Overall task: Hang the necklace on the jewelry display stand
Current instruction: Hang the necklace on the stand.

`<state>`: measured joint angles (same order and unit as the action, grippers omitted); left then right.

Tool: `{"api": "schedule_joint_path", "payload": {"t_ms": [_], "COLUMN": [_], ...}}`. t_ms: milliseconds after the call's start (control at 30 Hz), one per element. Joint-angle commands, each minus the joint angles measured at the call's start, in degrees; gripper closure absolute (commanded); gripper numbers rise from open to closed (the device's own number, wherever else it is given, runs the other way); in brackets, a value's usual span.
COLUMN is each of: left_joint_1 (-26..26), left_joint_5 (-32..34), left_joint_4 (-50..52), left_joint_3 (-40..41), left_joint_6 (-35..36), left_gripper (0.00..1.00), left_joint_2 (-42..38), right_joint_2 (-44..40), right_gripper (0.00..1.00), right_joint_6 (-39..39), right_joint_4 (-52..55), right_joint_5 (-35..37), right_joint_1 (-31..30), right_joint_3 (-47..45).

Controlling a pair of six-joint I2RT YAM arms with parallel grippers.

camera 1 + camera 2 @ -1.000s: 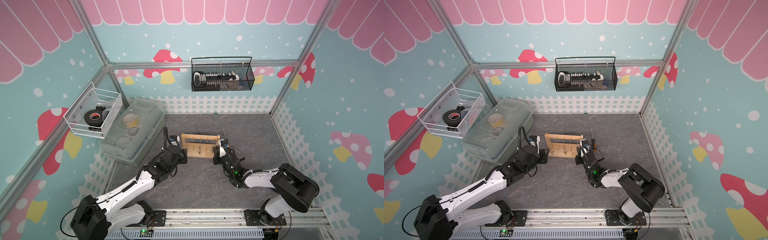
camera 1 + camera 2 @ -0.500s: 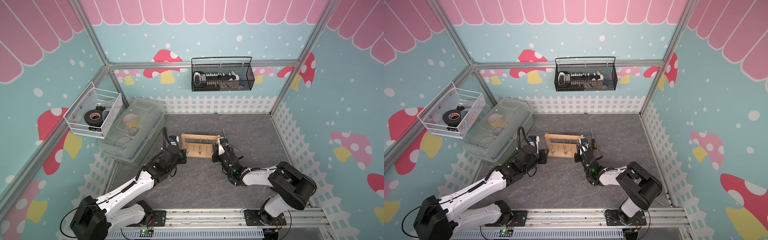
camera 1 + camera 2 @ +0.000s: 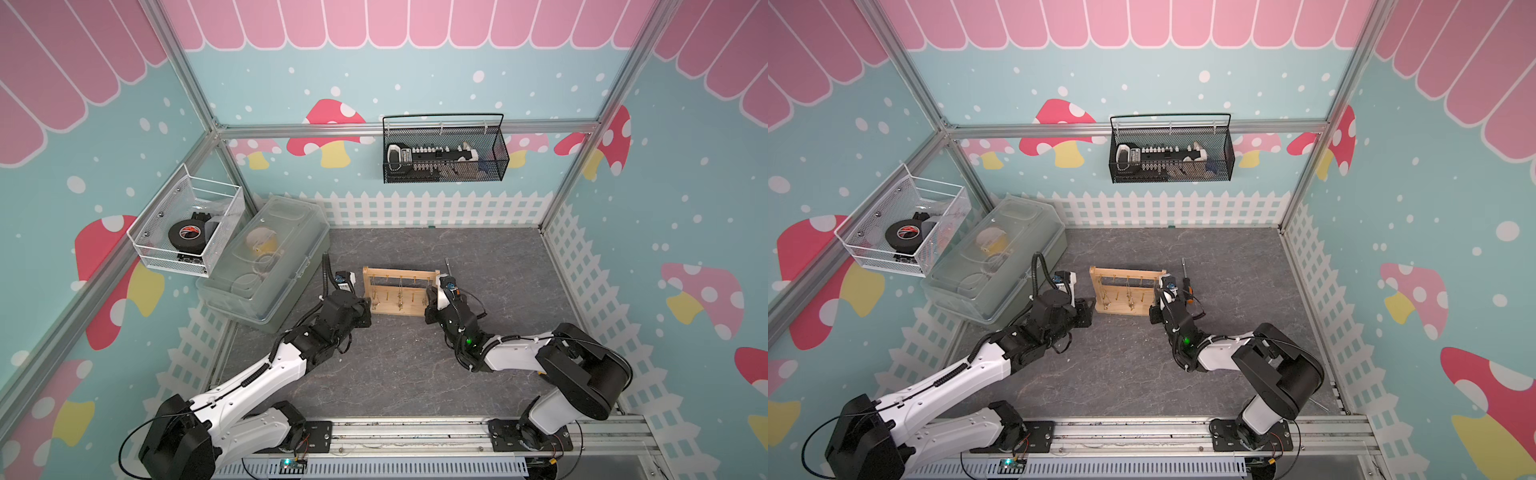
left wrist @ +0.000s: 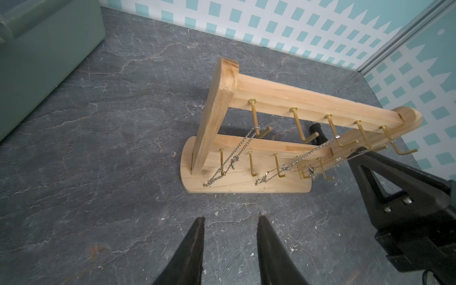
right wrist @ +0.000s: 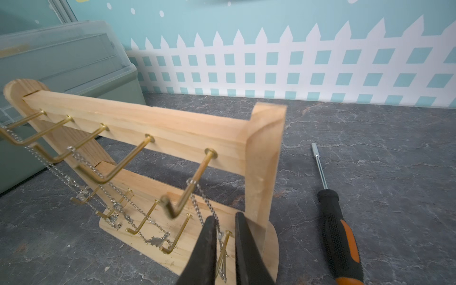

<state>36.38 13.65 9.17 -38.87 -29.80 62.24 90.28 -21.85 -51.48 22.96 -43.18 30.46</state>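
Left hand (image 4: pixel 231 218) open, right hand (image 5: pixel 225 215) parted around necklace (image 5: pixel 207 206); white basket (image 3: pixel 156 220) holds tape (image 3: pixel 188 234).

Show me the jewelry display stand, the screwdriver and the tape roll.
jewelry display stand (image 5: pixel 172 132), right wrist view, on its top crossbar.
screwdriver (image 5: pixel 332 222), right wrist view, on its black handle.
tape roll (image 3: pixel 187 246), a top view, on its black side.

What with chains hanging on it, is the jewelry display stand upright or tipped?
Upright: the jewelry display stand sits flat on its base, crossbar up top.
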Motion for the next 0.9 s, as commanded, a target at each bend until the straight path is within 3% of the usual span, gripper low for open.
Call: {"api": "schedule_joint_path", "payload": {"t_ms": [0, 600, 867], "left_joint_1": [-0.5, -1.1, -1.4], "left_joint_5": [-0.3, -0.7, -0.8], "left_joint_4": [-0.2, 0.0, 0.2], "left_joint_3": [0.9, 1.7, 1.9], "left_joint_6": [-0.8, -1.0, -1.0], "left_gripper": [0.64, 0.64, 0.64], "left_joint_2": [-1.1, -2.5, -2.9], "right_joint_2": [-1.7, 1.5, 2.1], "right_gripper": [0.84, 0.84, 0.93], "right_joint_6": [0.3, -1.1, -1.6], "right_joint_4": [-1.1, -0.3, -0.3], "right_joint_5": [0.6, 2.3, 2.6], "right_joint_1": [0.0, 0.4, 0.4], "right_joint_3": [-0.3, 3.1, 3.2]}}
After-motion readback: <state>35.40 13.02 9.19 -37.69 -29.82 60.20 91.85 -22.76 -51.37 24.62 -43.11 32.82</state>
